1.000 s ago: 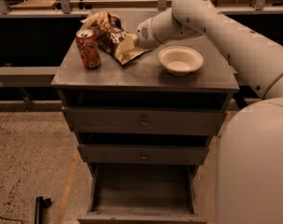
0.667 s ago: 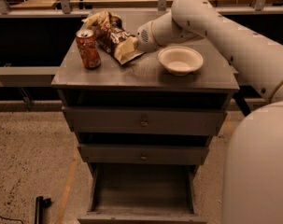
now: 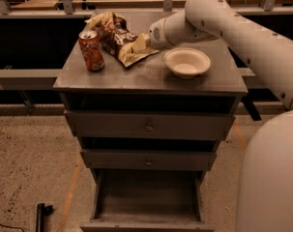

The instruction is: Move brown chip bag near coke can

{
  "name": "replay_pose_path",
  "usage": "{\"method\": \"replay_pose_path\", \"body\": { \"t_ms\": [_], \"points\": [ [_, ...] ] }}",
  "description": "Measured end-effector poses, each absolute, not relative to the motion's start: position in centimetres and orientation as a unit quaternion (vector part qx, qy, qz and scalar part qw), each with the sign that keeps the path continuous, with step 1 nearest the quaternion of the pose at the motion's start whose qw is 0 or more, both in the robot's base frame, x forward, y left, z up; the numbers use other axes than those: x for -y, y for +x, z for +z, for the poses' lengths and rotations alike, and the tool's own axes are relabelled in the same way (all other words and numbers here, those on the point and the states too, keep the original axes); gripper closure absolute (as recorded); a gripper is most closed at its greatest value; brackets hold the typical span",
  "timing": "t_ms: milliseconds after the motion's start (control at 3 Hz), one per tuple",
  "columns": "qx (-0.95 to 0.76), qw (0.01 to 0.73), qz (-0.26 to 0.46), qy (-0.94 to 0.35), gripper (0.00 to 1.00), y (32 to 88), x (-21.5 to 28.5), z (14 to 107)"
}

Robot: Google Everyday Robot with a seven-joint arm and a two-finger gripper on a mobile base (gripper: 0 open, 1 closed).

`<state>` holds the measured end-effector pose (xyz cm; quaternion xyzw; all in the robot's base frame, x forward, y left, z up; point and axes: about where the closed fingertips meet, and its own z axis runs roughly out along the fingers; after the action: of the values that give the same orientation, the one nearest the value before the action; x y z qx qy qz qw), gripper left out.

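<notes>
Gripper (image 3: 149,38) hangs low over the cabinet top (image 3: 151,77), its tip meeting the pale end of the bag (image 3: 118,37). We cannot tell whether it clamps the foil or merely touches it. The bowl (image 3: 186,62) sits just beside it, apart from the bag. Past the bag's far end stands the can (image 3: 91,50), close alongside. We judge the bag near enough, so any retreat should be gentle, neither dragging foil back nor tipping the can.

Smooth matt white claw (image 3: 147,38) at crinkled foil brown chip bag (image 3: 119,40), shiny metal coke can (image 3: 91,50)
</notes>
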<state>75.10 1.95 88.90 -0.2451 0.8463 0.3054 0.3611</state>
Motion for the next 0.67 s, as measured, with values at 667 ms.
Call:
{"method": "replay_pose_path", "body": {
  "t_ms": [667],
  "points": [
    [-0.803,0.494,0.241,-0.230,0.00,76.8,6.9,95.7]
  ]
}}
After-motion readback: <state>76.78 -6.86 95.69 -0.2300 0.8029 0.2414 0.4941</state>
